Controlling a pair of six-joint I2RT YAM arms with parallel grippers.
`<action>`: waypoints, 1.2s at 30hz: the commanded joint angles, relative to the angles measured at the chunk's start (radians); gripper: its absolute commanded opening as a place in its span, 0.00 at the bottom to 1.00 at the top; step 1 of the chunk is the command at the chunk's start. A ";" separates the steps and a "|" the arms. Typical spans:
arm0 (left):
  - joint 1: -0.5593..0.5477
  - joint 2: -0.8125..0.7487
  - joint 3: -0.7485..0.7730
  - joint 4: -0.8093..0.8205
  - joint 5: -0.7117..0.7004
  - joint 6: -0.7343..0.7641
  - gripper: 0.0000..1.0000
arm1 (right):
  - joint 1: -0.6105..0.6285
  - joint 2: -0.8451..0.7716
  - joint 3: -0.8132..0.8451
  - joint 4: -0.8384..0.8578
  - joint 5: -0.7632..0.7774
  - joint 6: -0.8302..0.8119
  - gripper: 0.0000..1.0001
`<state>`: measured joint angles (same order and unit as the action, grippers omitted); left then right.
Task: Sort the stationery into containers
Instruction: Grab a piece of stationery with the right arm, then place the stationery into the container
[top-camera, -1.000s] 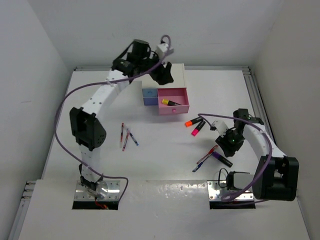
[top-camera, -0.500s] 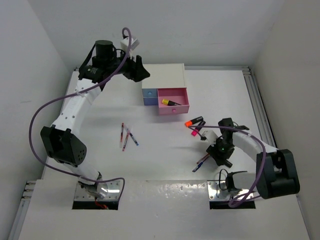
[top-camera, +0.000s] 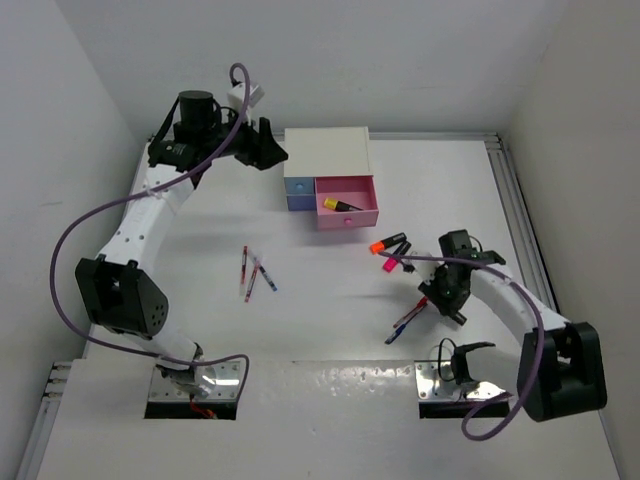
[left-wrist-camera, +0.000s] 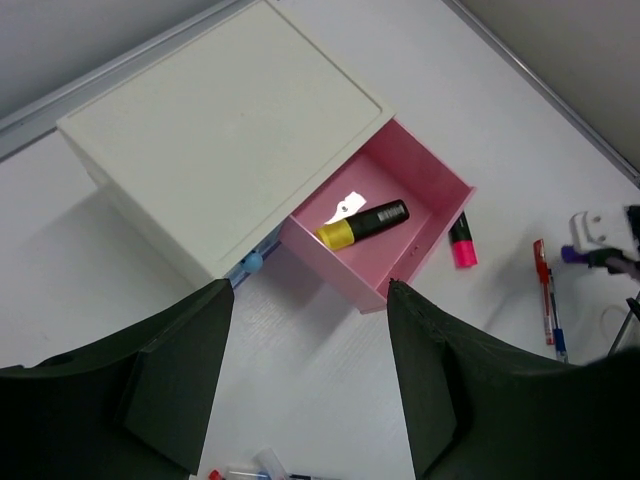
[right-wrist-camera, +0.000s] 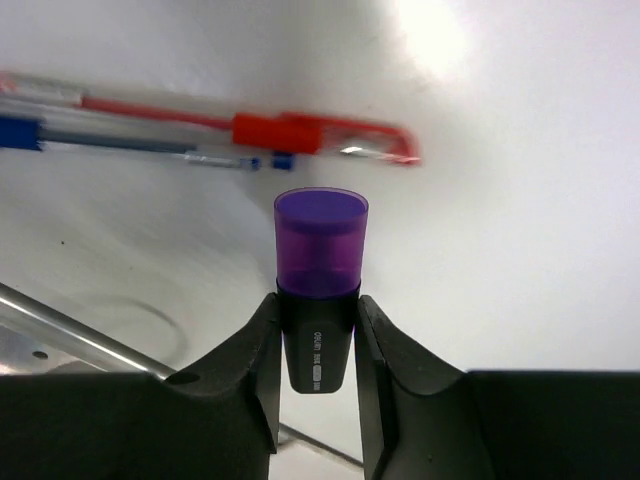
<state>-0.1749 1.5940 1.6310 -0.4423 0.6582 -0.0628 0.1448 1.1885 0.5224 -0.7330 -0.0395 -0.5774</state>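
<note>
Right gripper (right-wrist-camera: 318, 305) clamps the purple highlighter (right-wrist-camera: 320, 235) — near a red pen (right-wrist-camera: 320, 130). Left gripper (left-wrist-camera: 310, 295) gapes empty, facing the open pink drawer (left-wrist-camera: 440, 215).

White table (top-camera: 320, 320) carries a cabinet (top-camera: 327, 152), pens (top-camera: 250, 272) and highlighters (top-camera: 386, 243).

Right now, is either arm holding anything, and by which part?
The right fingers pinch the purple highlighter by its black body, purple cap sticking out. The left fingers are open and hold nothing.

Purple highlighter (right-wrist-camera: 320, 262) — black body half-hidden between jaws.
</note>
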 joint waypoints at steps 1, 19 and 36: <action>0.012 -0.074 -0.039 0.054 0.018 0.018 0.69 | -0.013 -0.081 0.166 -0.049 -0.040 -0.076 0.02; 0.084 -0.065 -0.181 0.140 0.156 -0.077 0.67 | 0.374 0.670 1.321 -0.100 -0.059 -0.248 0.06; 0.149 -0.074 -0.197 0.128 0.196 -0.075 0.68 | 0.409 0.821 1.398 -0.091 -0.025 -0.323 0.57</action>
<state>-0.0422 1.5593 1.4273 -0.3496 0.8227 -0.1322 0.5461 2.0304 1.8389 -0.8211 -0.0547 -0.9142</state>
